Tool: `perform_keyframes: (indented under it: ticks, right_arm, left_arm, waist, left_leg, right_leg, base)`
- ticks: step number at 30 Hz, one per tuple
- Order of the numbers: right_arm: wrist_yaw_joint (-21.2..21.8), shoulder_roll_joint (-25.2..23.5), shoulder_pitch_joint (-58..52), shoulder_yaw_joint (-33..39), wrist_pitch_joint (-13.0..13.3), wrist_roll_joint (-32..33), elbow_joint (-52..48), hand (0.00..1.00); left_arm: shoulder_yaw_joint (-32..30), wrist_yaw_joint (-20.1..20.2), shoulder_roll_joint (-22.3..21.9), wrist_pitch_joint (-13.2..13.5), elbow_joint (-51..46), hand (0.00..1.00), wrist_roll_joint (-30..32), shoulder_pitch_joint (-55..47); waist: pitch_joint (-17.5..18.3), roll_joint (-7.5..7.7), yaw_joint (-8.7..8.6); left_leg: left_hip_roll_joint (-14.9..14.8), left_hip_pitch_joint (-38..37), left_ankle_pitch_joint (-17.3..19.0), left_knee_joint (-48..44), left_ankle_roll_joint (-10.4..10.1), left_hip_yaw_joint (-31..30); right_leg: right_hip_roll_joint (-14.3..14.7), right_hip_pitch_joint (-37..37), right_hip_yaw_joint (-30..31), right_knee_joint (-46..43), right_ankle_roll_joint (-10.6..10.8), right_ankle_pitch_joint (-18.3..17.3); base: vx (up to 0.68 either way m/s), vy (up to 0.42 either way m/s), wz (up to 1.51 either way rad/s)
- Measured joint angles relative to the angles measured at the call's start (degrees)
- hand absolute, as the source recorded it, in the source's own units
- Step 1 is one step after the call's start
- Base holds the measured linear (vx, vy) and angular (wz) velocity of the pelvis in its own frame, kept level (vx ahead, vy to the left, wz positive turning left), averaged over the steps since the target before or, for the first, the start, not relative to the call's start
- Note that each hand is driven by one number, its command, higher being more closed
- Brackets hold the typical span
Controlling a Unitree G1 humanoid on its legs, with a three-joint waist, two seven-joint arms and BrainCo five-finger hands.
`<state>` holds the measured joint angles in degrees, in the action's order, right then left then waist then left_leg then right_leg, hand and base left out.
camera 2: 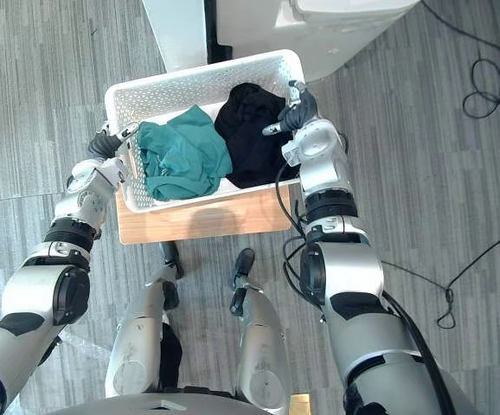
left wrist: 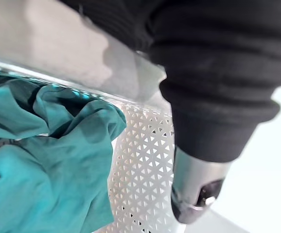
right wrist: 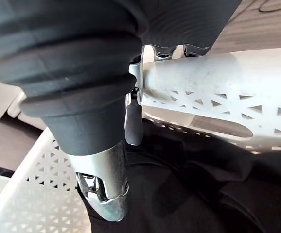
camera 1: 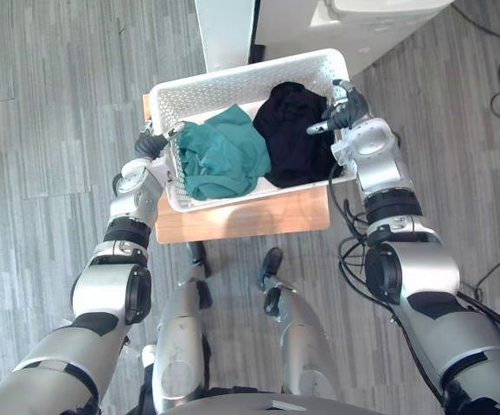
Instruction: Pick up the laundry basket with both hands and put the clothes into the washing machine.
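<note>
Showing the white perforated plastic laundry basket (camera 1: 233,86) from above, we are looking at it over a light wooden table (camera 1: 250,216), on a grey plank-patterned floor (camera 1: 51,104). Whether the basket is resting on the table or is held just clear of it, we cannot tell. A white washing machine (camera 1: 354,22) is standing just beyond the basket's far wall.

Two items are lying inside the basket, touching each other. A crumpled teal cloth garment (camera 1: 224,156) is filling the half nearer the robot's left, and a black cloth garment (camera 1: 289,130) is filling the half nearer its right.

We are seeing the left hand (camera 1: 155,143) at the basket's left rim. In the left wrist view its thumb (left wrist: 196,189) is reaching over the rim and lying down the inner perforated wall, just beside the teal garment, so that the hand is open at that edge.

We are seeing the right hand (camera 1: 347,108) at the basket's right rim, near the far corner. In the right wrist view its fingers (right wrist: 133,121) are at the rounded rim, while its thumb (right wrist: 104,184) is hanging inside the basket above the black garment. The hand is open at the rim.

Both arms are reaching forward, one along each side of the table.
</note>
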<state>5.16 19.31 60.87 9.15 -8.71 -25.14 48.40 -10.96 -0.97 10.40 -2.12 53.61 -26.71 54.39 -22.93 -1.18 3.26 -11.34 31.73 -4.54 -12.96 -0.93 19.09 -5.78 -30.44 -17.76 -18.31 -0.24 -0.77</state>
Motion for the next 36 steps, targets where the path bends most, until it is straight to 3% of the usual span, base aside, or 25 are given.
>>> perform_keyframes:
  ticks: [5,9,11,17,21,26,32,36]
  right_arm:
    - [-0.9,2.5,-1.0,-6.7,1.1,11.9,-1.0,0.00]
    - [-3.5,2.3,-2.3,-8.7,2.3,18.2,-12.2,0.00]
    - [-4.8,2.3,-2.4,-8.7,2.9,18.3,-15.8,0.00]
    - [-11.7,1.9,-3.4,-6.8,9.7,15.6,-27.4,0.00]
    - [-15.9,1.4,-4.8,-3.3,9.8,15.7,-29.3,0.00]
    - [-13.9,1.3,-5.0,-3.0,7.6,15.7,-29.5,0.00]
    - [-3.7,1.5,-4.9,-3.5,3.4,15.7,-24.0,0.00]
    - [0.3,1.5,-4.6,-5.3,3.1,16.1,-17.9,0.00]
  left_arm:
    - [1.1,0.0,1.1,1.0,1.5,0.00,-0.2,-1.2]
    - [1.1,0.2,3.2,3.0,-0.7,0.00,-1.6,-3.0]
    - [1.0,0.3,4.0,4.1,-1.6,0.00,-2.0,-2.9]
    - [-0.9,0.3,4.2,6.0,-3.1,0.00,-2.5,-4.7]
    - [-3.3,0.2,4.1,7.3,-3.6,0.00,-3.1,-4.7]
    - [-5.7,0.3,3.6,7.2,-3.6,0.00,-3.5,-5.0]
    - [-6.9,1.4,2.9,6.1,-3.7,0.00,-3.5,-4.6]
    - [-6.8,2.0,2.8,5.7,-3.6,0.00,-3.5,-4.3]
  waist:
    - [0.4,0.81,-0.08]
    - [0.5,0.98,0.25]
    - [0.5,0.99,0.23]
    - [0.5,1.03,0.33]
    - [0.5,1.03,0.32]
    - [0.5,1.04,0.05]
    - [0.5,1.04,-0.15]
    - [0.5,1.05,-0.01]
  left_leg:
    - [-1.2,1.2,1.8,-3.0,-0.2,0.3]
    - [-3.4,4.5,3.5,-6.6,-0.4,1.6]
    - [-3.9,5.7,3.5,-7.3,-0.3,1.6]
    - [-4.9,6.6,4.2,-8.8,-0.1,2.7]
    - [-5.5,7.9,4.7,-9.8,0.1,3.0]
    - [-5.6,7.9,4.7,-10.0,0.1,2.9]
    - [-5.5,8.4,4.7,-10.1,0.1,1.5]
    - [-5.5,8.8,4.5,-10.0,0.1,1.2]
  right_leg:
    - [0.8,0.2,0.4,1.0,0.0,0.2]
    - [2.3,-2.8,2.3,1.4,-0.1,1.2]
    - [2.7,-3.8,2.6,1.4,-0.1,1.5]
    - [3.5,-5.0,4.2,1.5,0.2,2.4]
    - [3.9,-6.1,4.7,2.3,0.0,3.2]
    - [3.9,-6.1,4.6,2.0,0.0,3.2]
    - [3.9,-5.6,3.5,1.8,0.0,3.0]
    - [3.8,-5.7,2.8,1.7,-0.1,2.9]
  base:
    - [0.00,-0.018,-0.10]
    - [0.02,-0.015,-0.31]
    - [0.03,-0.029,-0.13]
    - [0.03,-0.019,-0.14]
    - [0.03,-0.003,-0.13]
    - [0.06,-0.017,0.00]
    - [0.05,-0.012,0.09]
    - [0.05,-0.010,0.08]
